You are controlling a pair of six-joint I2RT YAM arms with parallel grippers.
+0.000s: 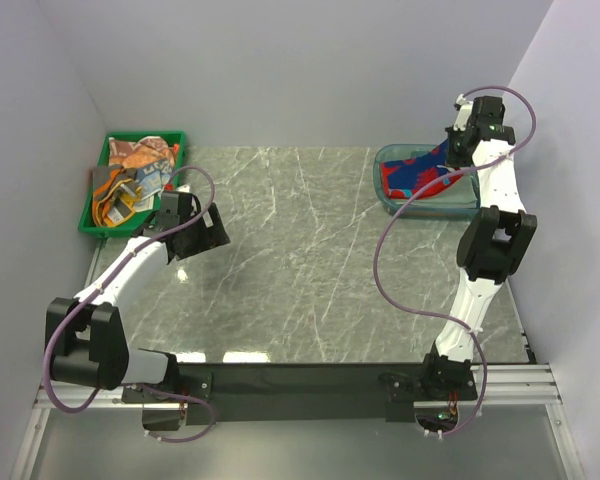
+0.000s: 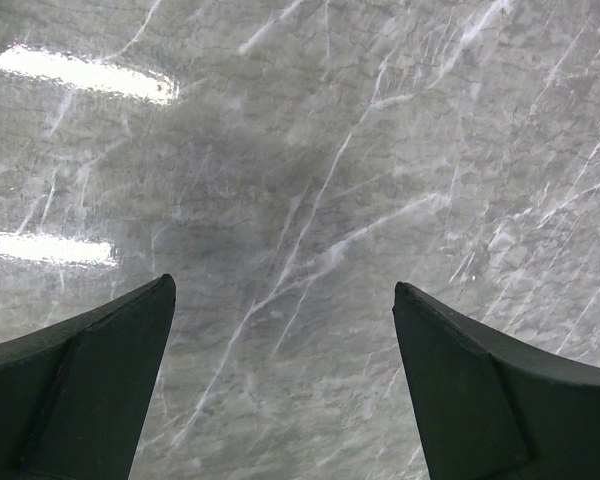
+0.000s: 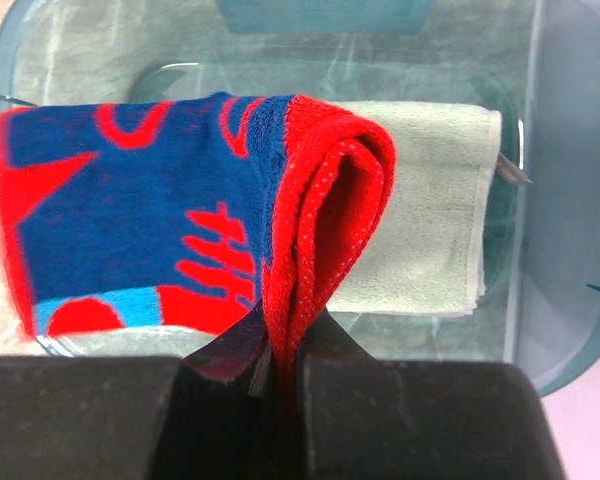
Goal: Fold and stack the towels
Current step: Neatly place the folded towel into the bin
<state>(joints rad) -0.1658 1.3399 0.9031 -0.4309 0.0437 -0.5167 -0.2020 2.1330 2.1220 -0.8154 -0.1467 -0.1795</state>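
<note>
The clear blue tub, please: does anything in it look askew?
Yes: the red and blue towel, pinched by the right gripper, drapes bunched and crooked across the neatly folded pale green towel, not squared on it.

The red-and-blue towel (image 3: 130, 230) hides the left part of the pale green towel (image 3: 430, 200) beneath; its left edge is blurred. The towels (image 1: 135, 170) heaped in the green tray (image 1: 100, 227) are too small to tell apart. The 2 fingers (image 2: 80, 390) of the left tool (image 2: 285, 300) run off the bottom edge.

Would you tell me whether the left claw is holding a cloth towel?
No, the left claw stands wide open, with only the grey marble tabletop showing in its gap.
</note>
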